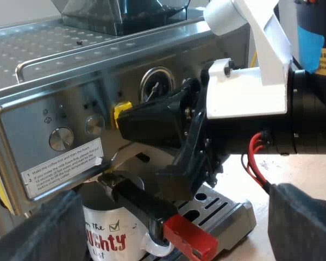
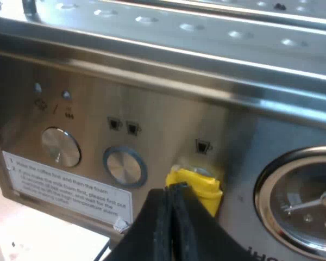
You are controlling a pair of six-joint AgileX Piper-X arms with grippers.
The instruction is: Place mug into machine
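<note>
A white mug (image 1: pixel 106 236) with dark lettering stands on the espresso machine's (image 1: pixel 54 98) drip tray (image 1: pixel 231 209), under the metal holder locked into the front. The holder's dark handle (image 1: pixel 144 204) ends in red (image 1: pixel 190 239) and sticks out over the mug. My left gripper (image 1: pixel 168 234) is open, its fingers (image 1: pixel 38 228) wide apart on either side of mug and handle, a little back from them. My right gripper (image 2: pixel 171 198) is shut, its tips against the yellow button (image 2: pixel 198 185) on the machine's panel; the right gripper (image 1: pixel 125 117) reaches there across the front.
The panel carries a round knob (image 2: pixel 61 147), a ringed button (image 2: pixel 125 166), a white instruction label (image 2: pixel 65 187) and a pressure gauge (image 2: pixel 304 206). The bean hopper (image 1: pixel 119 13) sits on the dotted steel top. The right arm's white and black body (image 1: pixel 250 103) spans the space above the drip tray.
</note>
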